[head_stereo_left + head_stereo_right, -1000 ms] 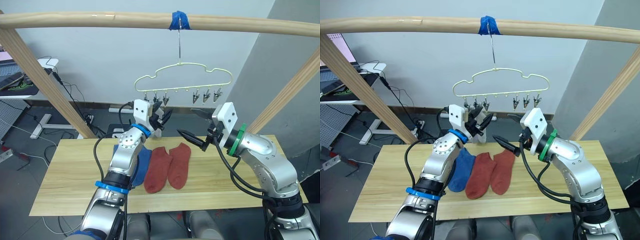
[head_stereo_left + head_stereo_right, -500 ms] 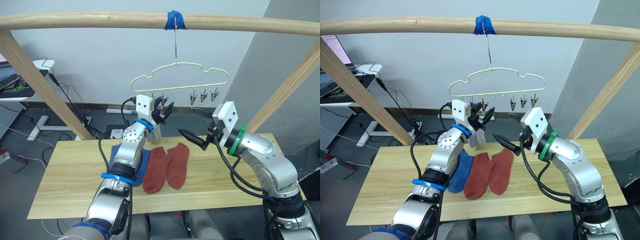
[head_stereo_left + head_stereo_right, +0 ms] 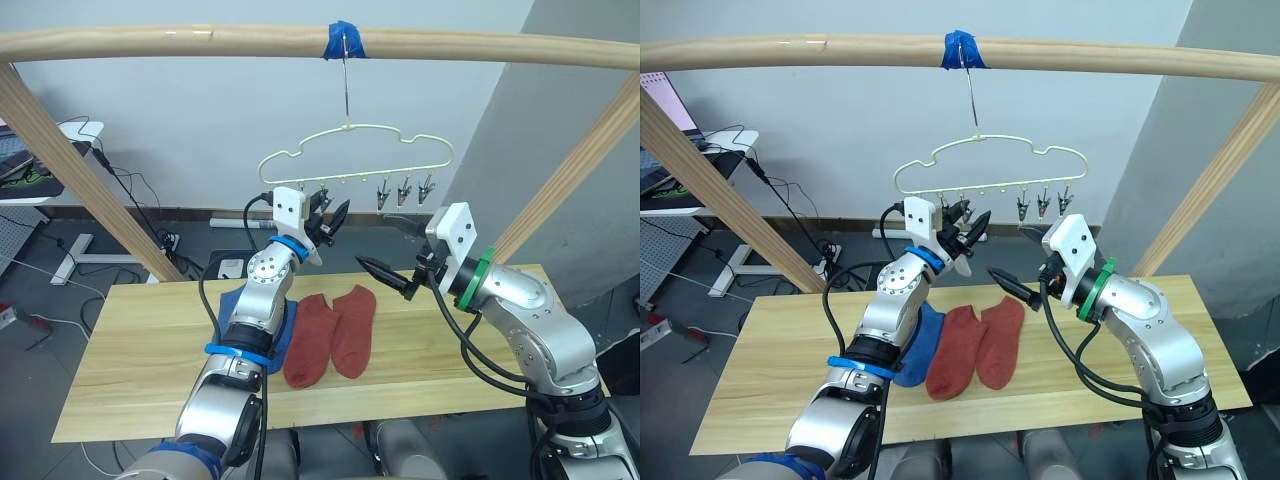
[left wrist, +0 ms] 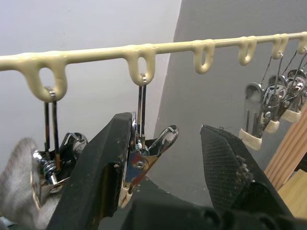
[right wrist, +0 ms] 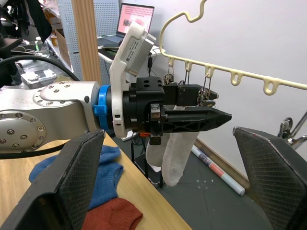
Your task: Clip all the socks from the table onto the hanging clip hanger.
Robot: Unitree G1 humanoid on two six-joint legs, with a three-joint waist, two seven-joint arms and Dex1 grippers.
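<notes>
The pale-yellow clip hanger (image 3: pixel 350 150) hangs from the top pole, with grey metal clips (image 3: pixel 404 190) along its bar. My left gripper (image 4: pixel 165 127) is raised to the left clips and stands open, one clip (image 4: pixel 141 160) between its fingers. A light grey sock (image 5: pixel 172 153) hangs from a clip just beside it. On the table (image 3: pixel 140 340) lie a blue sock (image 3: pixel 282 338), partly hidden by my left arm, and two rust-red socks (image 3: pixel 310 345) (image 3: pixel 352 318). My right gripper (image 3: pixel 380 243) hovers open and empty above the table, right of the red socks.
A round wooden pole (image 3: pixel 200 40) with blue tape (image 3: pixel 343 40) spans the top. Slanted poles stand at the left (image 3: pixel 80 170) and right (image 3: pixel 570 170). Behind the table are floor cables and a desk at the far left.
My left gripper has risen a little, closer to the hanger's left clips. The right arm has stayed where it was. The camera has shifted slightly.
</notes>
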